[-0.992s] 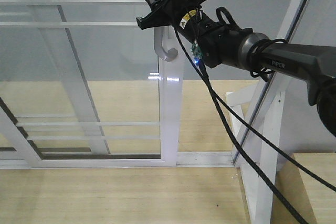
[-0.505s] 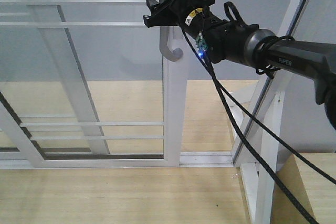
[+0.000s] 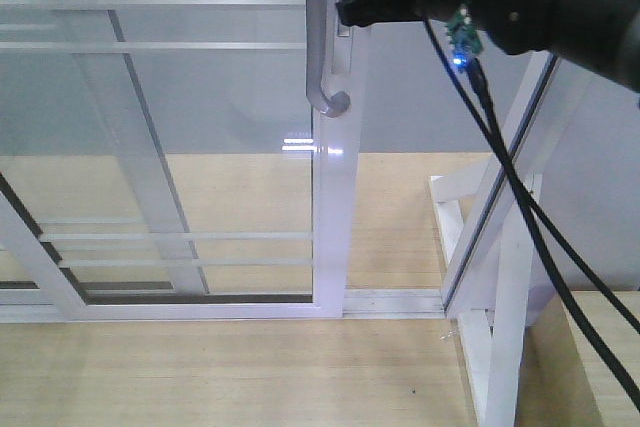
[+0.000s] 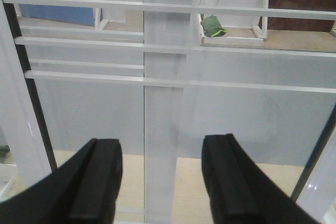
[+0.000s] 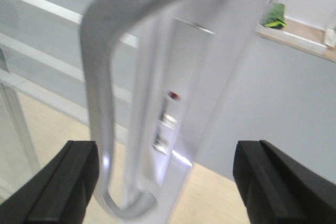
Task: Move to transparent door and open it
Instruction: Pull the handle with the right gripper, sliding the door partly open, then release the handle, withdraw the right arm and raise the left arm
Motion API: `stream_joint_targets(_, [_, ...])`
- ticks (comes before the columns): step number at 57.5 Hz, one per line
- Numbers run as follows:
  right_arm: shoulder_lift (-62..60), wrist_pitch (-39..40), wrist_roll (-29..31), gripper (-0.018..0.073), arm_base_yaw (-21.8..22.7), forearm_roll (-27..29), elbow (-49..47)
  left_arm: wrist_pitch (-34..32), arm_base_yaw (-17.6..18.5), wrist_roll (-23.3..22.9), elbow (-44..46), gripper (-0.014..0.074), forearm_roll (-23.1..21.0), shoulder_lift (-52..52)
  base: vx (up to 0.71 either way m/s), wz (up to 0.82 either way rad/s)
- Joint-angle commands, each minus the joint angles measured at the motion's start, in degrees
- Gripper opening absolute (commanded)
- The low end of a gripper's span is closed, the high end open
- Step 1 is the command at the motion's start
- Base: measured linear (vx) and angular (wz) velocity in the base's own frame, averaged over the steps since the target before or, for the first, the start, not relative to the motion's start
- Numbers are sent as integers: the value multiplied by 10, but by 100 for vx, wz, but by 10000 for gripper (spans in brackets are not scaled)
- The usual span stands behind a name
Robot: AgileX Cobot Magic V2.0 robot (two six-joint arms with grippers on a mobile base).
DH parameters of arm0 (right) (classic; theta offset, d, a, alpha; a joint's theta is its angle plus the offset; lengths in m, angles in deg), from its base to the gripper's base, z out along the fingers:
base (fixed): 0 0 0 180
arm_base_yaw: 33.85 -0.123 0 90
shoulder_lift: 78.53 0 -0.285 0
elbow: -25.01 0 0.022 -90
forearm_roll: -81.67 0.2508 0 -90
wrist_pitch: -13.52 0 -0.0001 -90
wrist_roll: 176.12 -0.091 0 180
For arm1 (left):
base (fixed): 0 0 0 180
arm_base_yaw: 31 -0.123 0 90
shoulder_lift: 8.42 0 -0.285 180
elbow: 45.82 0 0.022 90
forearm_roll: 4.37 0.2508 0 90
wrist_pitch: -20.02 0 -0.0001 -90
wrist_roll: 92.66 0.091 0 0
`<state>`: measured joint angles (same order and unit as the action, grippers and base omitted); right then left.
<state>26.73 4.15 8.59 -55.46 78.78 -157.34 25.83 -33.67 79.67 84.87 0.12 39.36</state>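
Observation:
The transparent door [image 3: 180,147] fills the left of the front view, with thin white bars and a white frame stile [image 3: 338,207]. Its curved silver handle [image 3: 316,37] and lock plate [image 3: 345,47] are at the top of the stile. My right gripper [image 3: 347,2] is just right of the handle at lock-plate height. In the right wrist view the gripper [image 5: 167,153] is open. The blurred handle [image 5: 100,103] lies between its jaws, close beside the left finger [image 5: 73,182], with the lock plate [image 5: 169,116] in the middle. My left gripper [image 4: 160,145] is open and empty, facing glass with white bars [image 4: 173,45].
A white door-frame post with a diagonal brace [image 3: 500,277] stands at the right. Black cables [image 3: 500,177] hang from my right arm across it. The floor track [image 3: 390,299] runs along the wooden floor. A green object [image 4: 212,24] lies on a shelf beyond the glass.
My right gripper has moved up and to the right, from across the handle to beside it. The door stile sits slightly further right than a second ago.

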Motion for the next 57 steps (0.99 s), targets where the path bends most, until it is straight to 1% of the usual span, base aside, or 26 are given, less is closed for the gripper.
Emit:
stream_joint_targets(1, [-90,10,0,580,31,-9,45,-47,-1,-2,18,471,-3,0,0,0])
stream_joint_targets(14, [-282,-81,1,580,115,-10,205,-37,-1,-1,18,471,-3,0,0,0])
stream_joint_targets(23, [-395,-119,2,577,151,-23,272,6,-1,29,18,471,-3,9,0,0])
stream_joint_targets(26, [-431,-132,2,575,161,-29,294,13,-1,32,18,471,-4,15,0,0])
stream_joint_targets(30, [-467,-149,2,573,170,-30,317,9,-1,28,18,471,-24,27,0,0])
stream_joint_targets(34, [-497,-159,1,573,171,-31,339,0,8,29,18,471,-62,43,0,0])
stream_joint_targets(39, [-520,-157,-1,573,171,-27,362,-7,43,47,18,471,-91,76,0,0])
stream_joint_targets(43, [-530,-153,-8,573,171,-25,374,-32,78,63,18,471,-109,107,0,0])
stream_joint_targets(47, [-533,-151,-17,573,171,-25,381,-88,117,77,18,471,-108,137,0,0])
stream_joint_targets(53, [-532,-147,-29,573,171,-25,382,-213,175,100,20,471,-100,190,0,0])
stream_joint_targets(54, [-532,-144,-29,573,171,-25,382,-243,186,101,20,471,-89,202,0,0])
stream_joint_targets(57, [-532,-139,-29,573,171,-26,382,-292,209,101,20,471,-66,232,0,0])
